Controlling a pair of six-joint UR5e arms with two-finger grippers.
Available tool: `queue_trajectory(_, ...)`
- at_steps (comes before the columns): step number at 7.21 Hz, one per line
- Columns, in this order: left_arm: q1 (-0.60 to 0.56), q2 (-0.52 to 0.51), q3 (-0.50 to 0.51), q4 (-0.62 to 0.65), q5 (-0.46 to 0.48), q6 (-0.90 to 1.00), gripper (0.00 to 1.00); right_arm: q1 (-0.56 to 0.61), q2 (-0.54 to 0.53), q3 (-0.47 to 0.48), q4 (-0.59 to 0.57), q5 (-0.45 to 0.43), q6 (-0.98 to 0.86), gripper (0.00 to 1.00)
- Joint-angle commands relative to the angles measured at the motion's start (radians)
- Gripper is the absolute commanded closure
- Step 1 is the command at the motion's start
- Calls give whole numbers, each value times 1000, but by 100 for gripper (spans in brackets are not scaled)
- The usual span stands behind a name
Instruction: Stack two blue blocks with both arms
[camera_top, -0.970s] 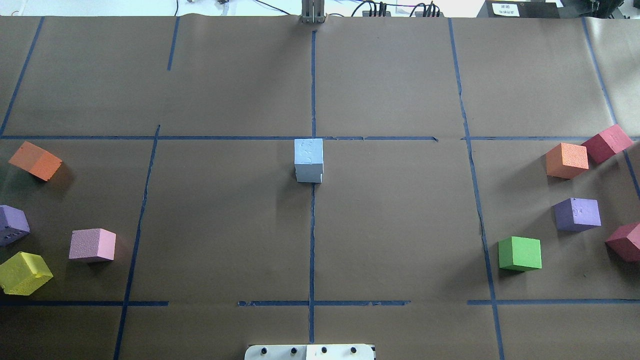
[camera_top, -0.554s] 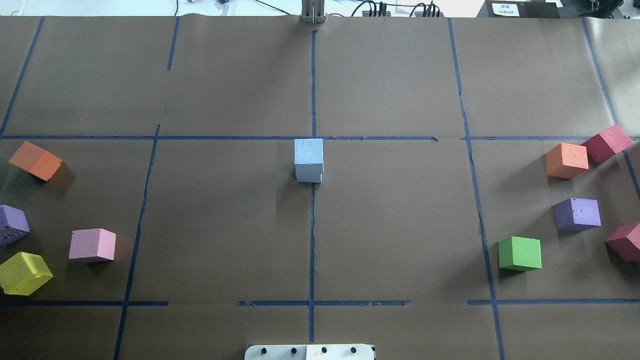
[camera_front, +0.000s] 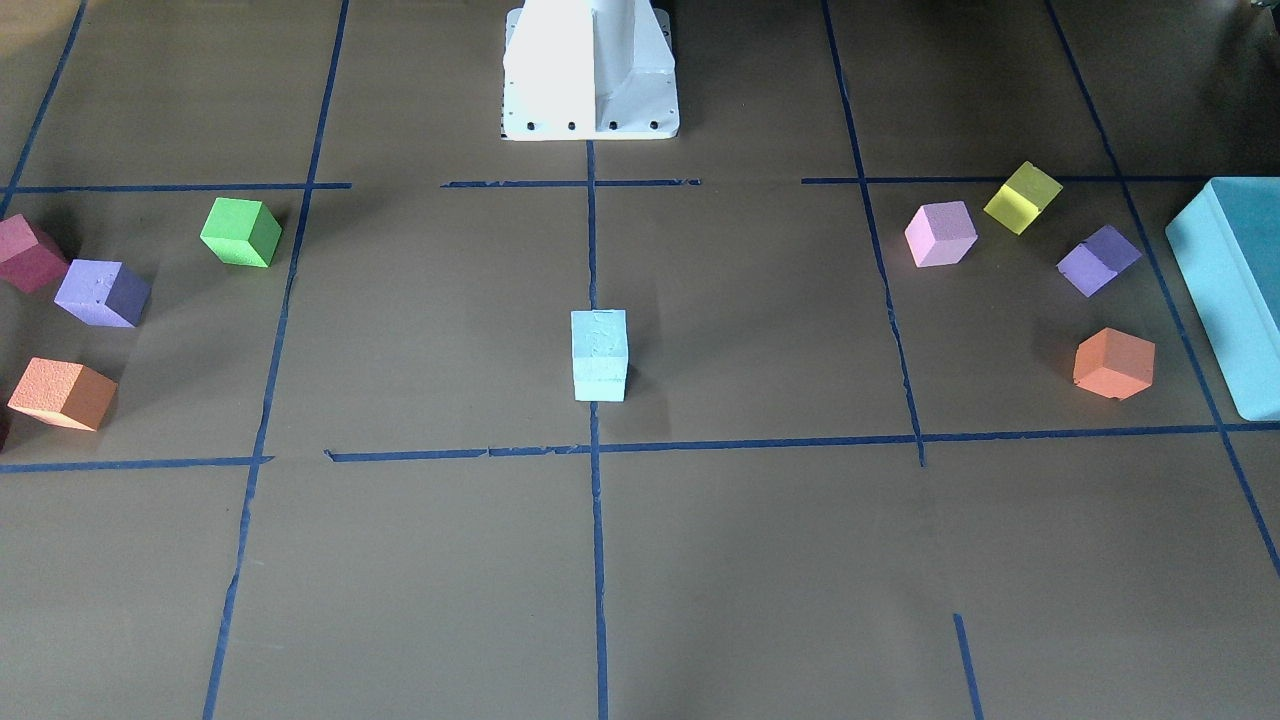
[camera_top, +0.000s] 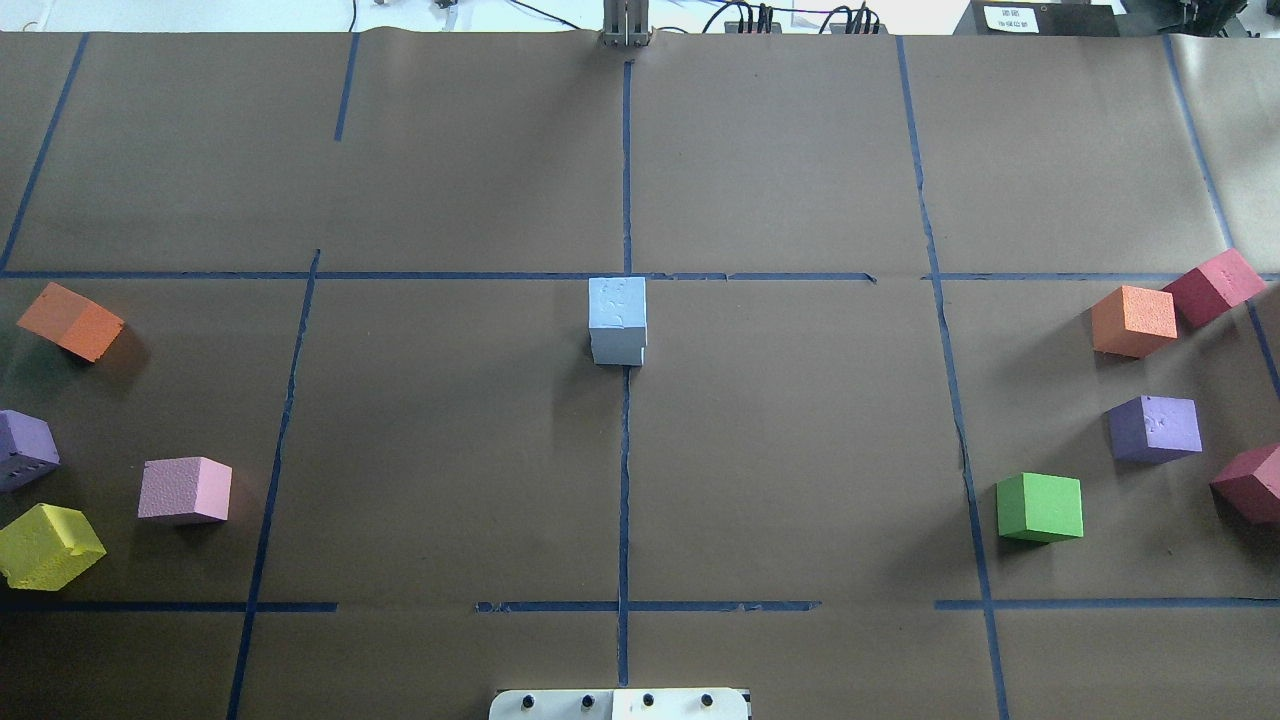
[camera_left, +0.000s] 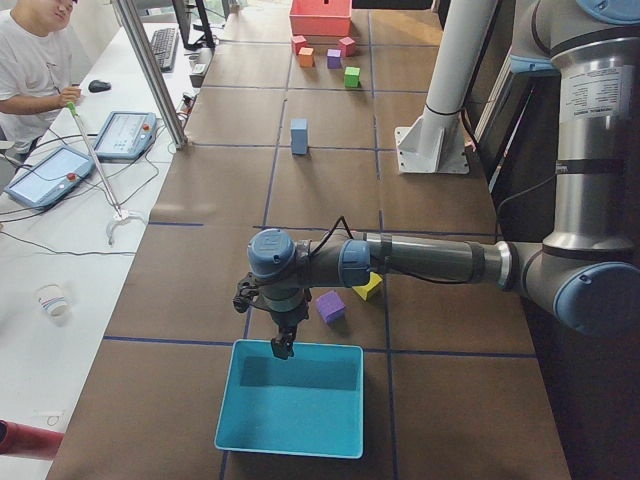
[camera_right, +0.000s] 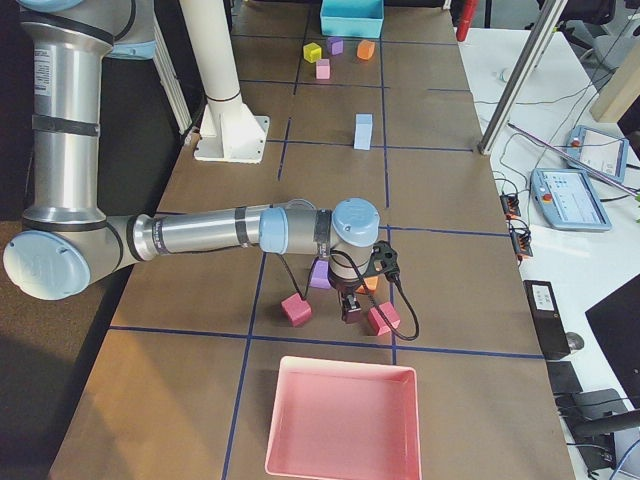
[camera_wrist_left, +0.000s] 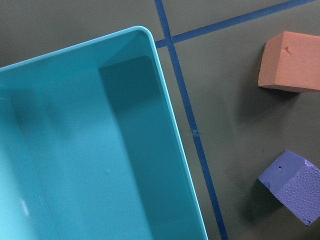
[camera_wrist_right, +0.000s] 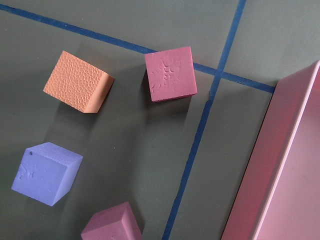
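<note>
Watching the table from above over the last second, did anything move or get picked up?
Nothing visibly changed in the overhead view. The two blue blocks stand stacked at the middle of the table as before, and the loose cubes at both sides, such as the green cube and the pink cube, lie where they were.

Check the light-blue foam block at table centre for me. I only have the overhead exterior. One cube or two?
Observer: Two light-blue foam cubes, one on the other. The exterior right view shows a column taller than it is wide.
Operator: Arms? None in my view.
Observer: Left gripper hangs over the teal plastic bin at the table's left end.
Operator: Right one?
Observer: Right gripper hangs beside a maroon foam cube, short of the pink plastic tray. Open or shut, cannot tell.
</note>
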Motion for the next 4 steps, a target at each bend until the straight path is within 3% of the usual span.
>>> queue_trajectory(1,1,2,-1,0,4,0,0,-2,0,0,0,1,2,1)
queue_trajectory(4,1,2,-2,0,2,-2,0,-5,2,0,0,2,14,1)
